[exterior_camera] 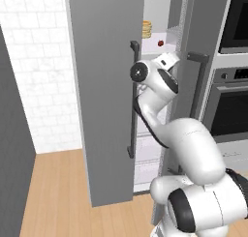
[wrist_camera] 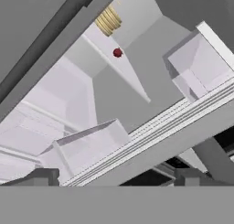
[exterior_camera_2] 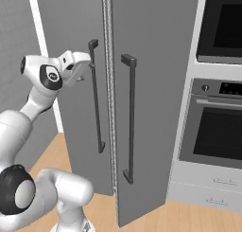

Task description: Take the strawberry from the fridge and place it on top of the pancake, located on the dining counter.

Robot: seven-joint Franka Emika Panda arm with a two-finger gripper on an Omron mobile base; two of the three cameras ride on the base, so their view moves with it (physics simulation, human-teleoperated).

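Gripper at the fridge opening, jaws spread wide and empty.

The gripper (wrist_camera: 114, 177) reaches in between the two doors of the fridge (exterior_camera: 104, 96), its dark fingertips (wrist_camera: 43, 176) standing well apart with nothing between them. Ahead of it and well beyond its tips, the strawberry (wrist_camera: 117, 53) sits on a white shelf (wrist_camera: 123, 72) deep inside. A golden stack (wrist_camera: 108, 20) sits on the same shelf, just past the berry. A white door bin (wrist_camera: 201, 65) hangs off to one side of the gripper, another bin (wrist_camera: 87, 147) nearer to it.
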